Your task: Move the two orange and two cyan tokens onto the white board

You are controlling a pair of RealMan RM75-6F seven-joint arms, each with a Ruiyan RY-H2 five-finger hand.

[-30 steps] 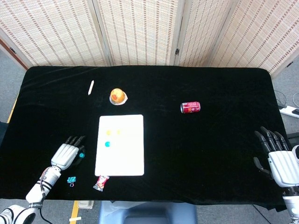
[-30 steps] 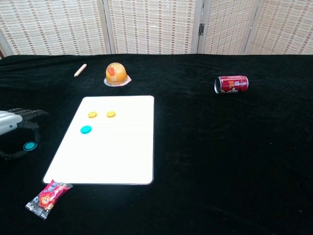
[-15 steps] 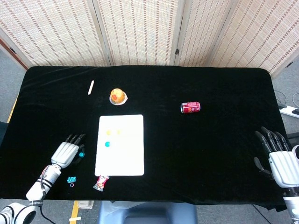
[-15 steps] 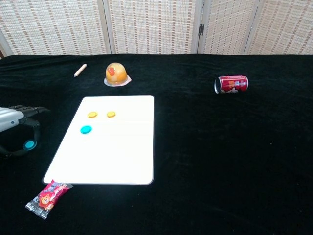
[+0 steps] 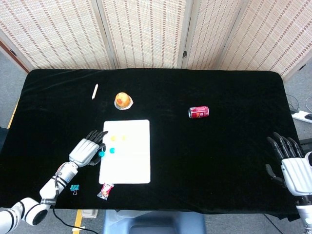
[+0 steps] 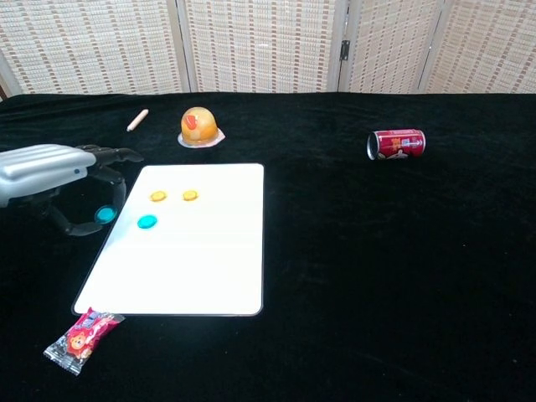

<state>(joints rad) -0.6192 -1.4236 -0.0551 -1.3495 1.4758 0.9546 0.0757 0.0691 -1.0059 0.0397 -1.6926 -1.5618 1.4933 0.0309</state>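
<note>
A white board (image 5: 126,165) (image 6: 193,268) lies on the black table. On it sit two orange tokens (image 6: 158,196) (image 6: 190,195) side by side and one cyan token (image 6: 147,222) (image 5: 112,150) below them. My left hand (image 5: 87,151) (image 6: 50,167) is raised just left of the board's left edge and pinches a second cyan token (image 6: 105,214) (image 5: 101,154). My right hand (image 5: 292,168) hovers at the table's far right edge, fingers spread and holding nothing.
An orange jelly cup (image 5: 123,100), a small white stick (image 5: 95,91) and a red can (image 5: 199,112) on its side lie beyond the board. A snack packet (image 6: 81,338) and a cyan clip (image 5: 74,188) lie near the front edge.
My left hand has lifted the cyan token off the cloth and carried it right and away from me, up to the board's left edge. The right hand has stayed still.
</note>
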